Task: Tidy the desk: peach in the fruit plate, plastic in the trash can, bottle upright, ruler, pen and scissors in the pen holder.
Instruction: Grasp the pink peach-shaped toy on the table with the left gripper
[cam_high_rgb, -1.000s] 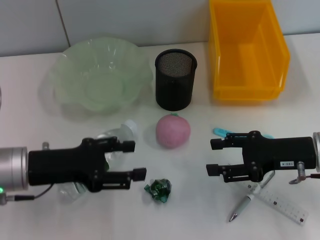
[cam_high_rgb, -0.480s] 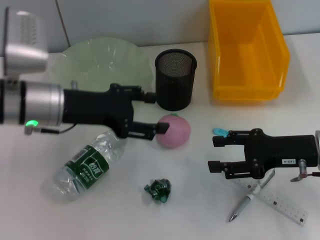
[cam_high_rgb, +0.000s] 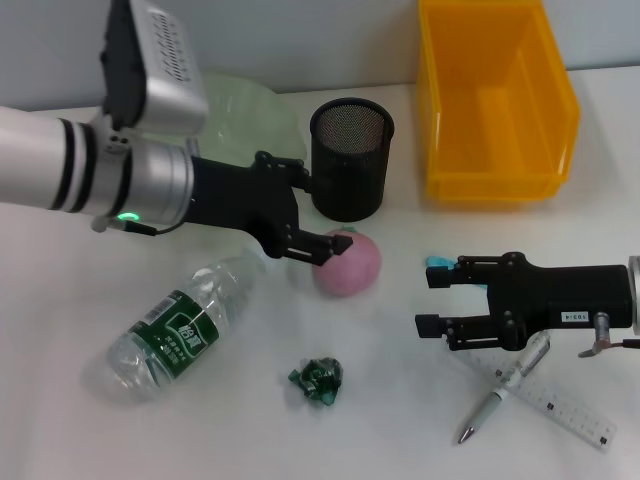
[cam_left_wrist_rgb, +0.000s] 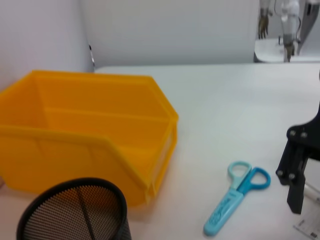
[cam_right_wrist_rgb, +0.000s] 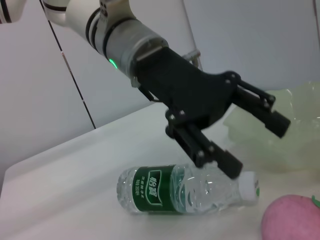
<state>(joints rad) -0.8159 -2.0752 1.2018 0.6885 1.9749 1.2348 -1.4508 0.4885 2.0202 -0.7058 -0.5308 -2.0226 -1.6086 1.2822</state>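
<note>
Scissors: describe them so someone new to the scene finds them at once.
Start at the yellow bin at the back of the table. In front of it hangs the right gripper, open; the scissors lie flat beneath it. Their light blue handles and sheath set them apart from the pen and ruler nearby.

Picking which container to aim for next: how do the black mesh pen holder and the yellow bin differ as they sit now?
The pen holder is a black mesh cylinder with see-through walls; the yellow bin is a solid plastic rectangle.
The pen holder is narrow and round-mouthed; the bin is far wider and has a lowered front lip.
The left hand reaches close beside the pen holder; the right hand hangs in front of the bin.
Both stand upright at the back of the desk, open-topped and apparently empty.
</note>
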